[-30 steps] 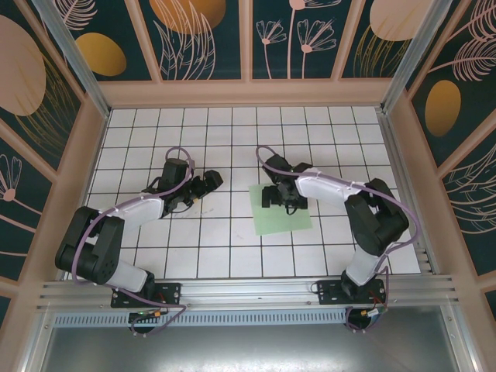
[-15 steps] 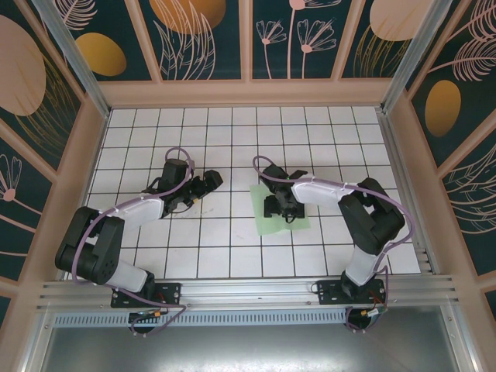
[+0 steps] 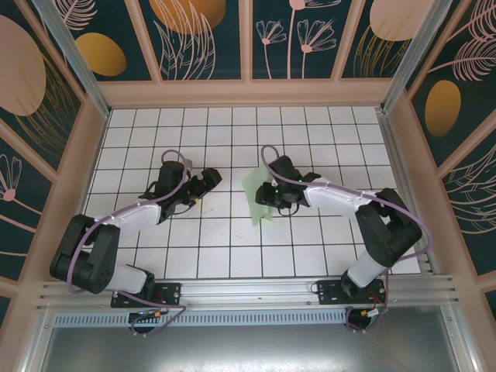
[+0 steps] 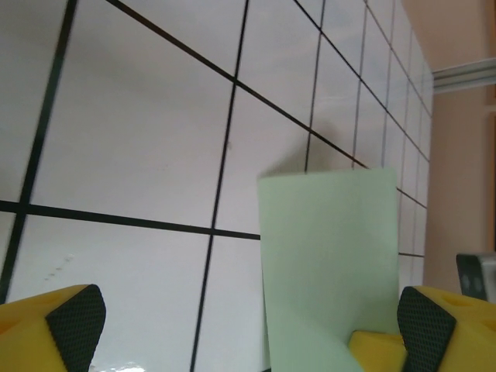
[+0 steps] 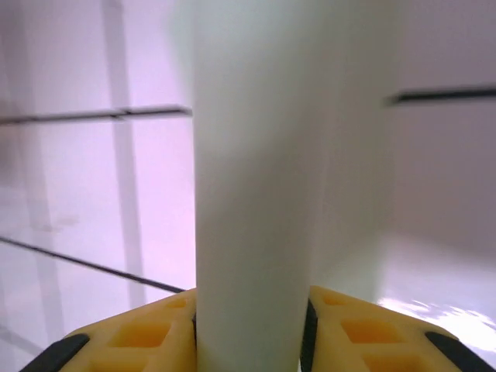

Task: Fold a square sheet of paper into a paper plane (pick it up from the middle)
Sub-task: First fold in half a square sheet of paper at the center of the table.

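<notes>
Gridded tabletop point(image 3: 225, 240) no longer holds the square sheet of paper point(image 3: 257, 208) flat: right gripper point(image 3: 273, 197) has clamped its middle between the jaws, pickup done; left gripper point(image 3: 204, 183) gapes empty.

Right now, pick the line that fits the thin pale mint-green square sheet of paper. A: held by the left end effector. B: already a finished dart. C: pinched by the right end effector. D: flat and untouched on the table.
C: in the right wrist view the thin pale mint-green sheet of paper stands clamped between the right end effector's yellow fingers.
</notes>
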Tool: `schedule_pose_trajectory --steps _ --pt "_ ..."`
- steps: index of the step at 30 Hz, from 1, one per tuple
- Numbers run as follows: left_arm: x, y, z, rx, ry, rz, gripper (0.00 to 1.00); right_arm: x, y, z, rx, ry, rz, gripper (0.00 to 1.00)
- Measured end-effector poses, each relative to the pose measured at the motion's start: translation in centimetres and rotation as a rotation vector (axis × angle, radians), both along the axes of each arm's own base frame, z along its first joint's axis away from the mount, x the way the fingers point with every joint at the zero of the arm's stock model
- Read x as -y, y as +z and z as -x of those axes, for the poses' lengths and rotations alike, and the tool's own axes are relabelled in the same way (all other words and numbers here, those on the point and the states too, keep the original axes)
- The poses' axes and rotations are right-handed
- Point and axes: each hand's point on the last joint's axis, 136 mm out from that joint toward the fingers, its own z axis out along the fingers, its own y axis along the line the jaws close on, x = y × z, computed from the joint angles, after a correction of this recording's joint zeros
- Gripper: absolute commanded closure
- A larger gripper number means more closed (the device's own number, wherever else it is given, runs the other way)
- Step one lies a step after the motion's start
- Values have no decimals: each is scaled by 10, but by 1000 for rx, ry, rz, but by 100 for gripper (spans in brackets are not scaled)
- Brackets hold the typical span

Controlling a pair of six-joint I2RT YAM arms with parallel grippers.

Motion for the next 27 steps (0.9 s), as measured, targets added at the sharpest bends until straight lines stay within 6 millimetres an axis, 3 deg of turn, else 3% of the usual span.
schedule_pose_trajectory --steps 4,9,17,27 --pt "7 11 3 20 -18 93 6 -22 33 -17 35 10 -247 65" --pt "16 23 8 43 -46 218 13 -30 51 -21 21 24 -429 65" --pt "29 25 8 38 -84 347 33 -39 58 -19 -44 35 -566 65" --pt "44 26 6 40 -108 427 51 -44 54 -18 -108 2 -639 65"
